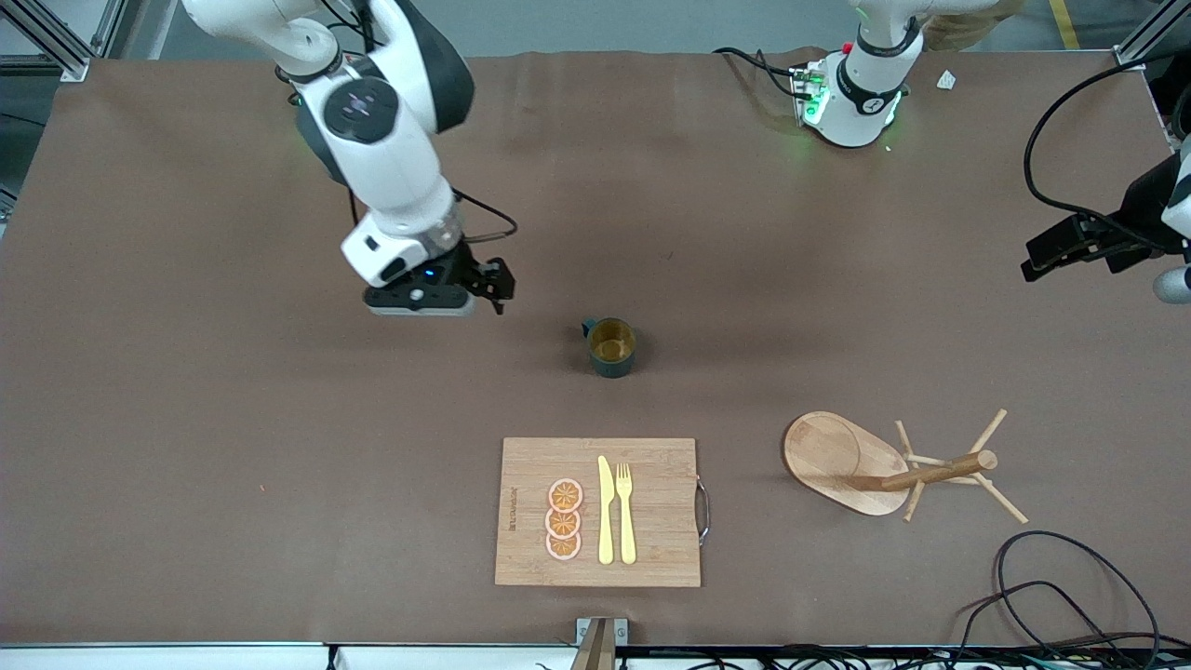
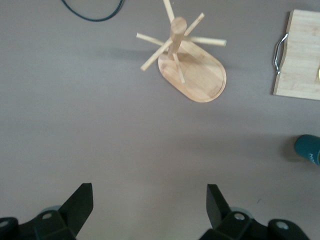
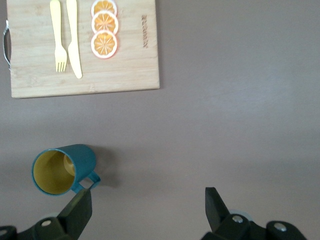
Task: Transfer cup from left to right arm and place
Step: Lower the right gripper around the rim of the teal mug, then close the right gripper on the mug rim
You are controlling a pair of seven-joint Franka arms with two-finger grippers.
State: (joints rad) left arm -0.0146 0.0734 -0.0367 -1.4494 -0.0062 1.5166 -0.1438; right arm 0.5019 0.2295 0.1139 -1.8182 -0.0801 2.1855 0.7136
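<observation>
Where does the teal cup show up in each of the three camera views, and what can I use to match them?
Front view: the cup stands upright mid-table, farther from the camera than the cutting board.
Left wrist view: only its teal edge shows at the picture's border.
Right wrist view: the whole cup, handle and tan inside visible.
Shared landmark: the cutting board, whose metal handle shows in all three.

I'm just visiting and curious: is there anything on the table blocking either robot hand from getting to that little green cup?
Nothing visible does. The cup stands upright on bare table. The open right gripper hovers beside it, toward the right arm's end; the open left gripper waits over the left arm's end. The cutting board and peg rack lie nearer the camera.
</observation>
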